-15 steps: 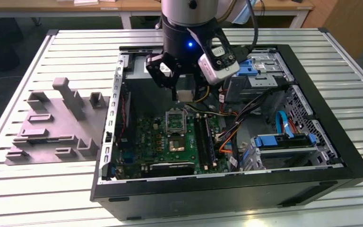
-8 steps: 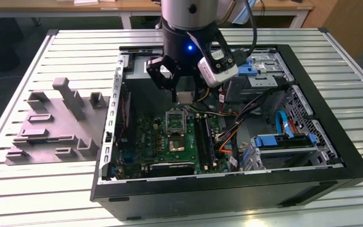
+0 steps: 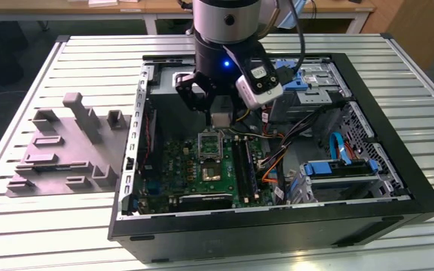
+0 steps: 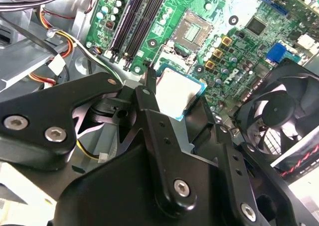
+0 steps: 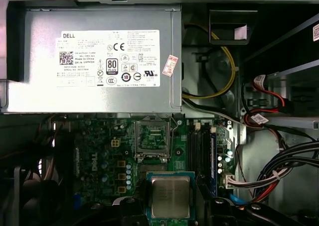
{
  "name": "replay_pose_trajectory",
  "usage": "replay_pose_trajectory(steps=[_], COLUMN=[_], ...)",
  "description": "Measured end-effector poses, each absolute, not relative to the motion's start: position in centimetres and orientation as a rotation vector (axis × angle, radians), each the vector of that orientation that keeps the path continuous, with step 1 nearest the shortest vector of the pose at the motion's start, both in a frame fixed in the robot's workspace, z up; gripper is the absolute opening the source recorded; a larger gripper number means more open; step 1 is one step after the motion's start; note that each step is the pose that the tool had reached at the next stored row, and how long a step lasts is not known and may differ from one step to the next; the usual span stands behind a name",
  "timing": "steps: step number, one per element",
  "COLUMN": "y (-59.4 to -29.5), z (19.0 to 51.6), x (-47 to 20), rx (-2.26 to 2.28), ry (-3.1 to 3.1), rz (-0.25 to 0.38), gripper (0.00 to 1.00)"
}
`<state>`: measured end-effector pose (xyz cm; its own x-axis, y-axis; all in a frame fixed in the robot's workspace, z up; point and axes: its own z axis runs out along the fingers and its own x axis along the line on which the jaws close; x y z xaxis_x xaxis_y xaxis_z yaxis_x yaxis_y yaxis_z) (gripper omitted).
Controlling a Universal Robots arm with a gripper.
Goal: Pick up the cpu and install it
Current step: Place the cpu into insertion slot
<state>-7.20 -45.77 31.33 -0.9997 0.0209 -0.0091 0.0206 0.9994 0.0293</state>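
- Your pincer (image 4: 173, 102) is clamped on the cpu (image 4: 175, 90), near the motherboard socket (image 4: 195, 29), which seems open.
- The power supply (image 5: 40, 61) bears a white printed label (image 5: 109, 58).

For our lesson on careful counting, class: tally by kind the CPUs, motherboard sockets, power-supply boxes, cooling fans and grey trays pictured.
cpu: 1
motherboard socket: 1
power-supply box: 1
cooling fan: 1
grey tray: 1
Total: 5
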Motion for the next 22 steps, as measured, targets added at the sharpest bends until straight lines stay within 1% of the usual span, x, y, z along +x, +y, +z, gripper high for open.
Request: replay_pose_trajectory(steps=[22], y=[-45.78], z=[31.03], x=[-7.58], rx=[0.032], ry=[3.132], rz=[0.046], gripper=[0.47])
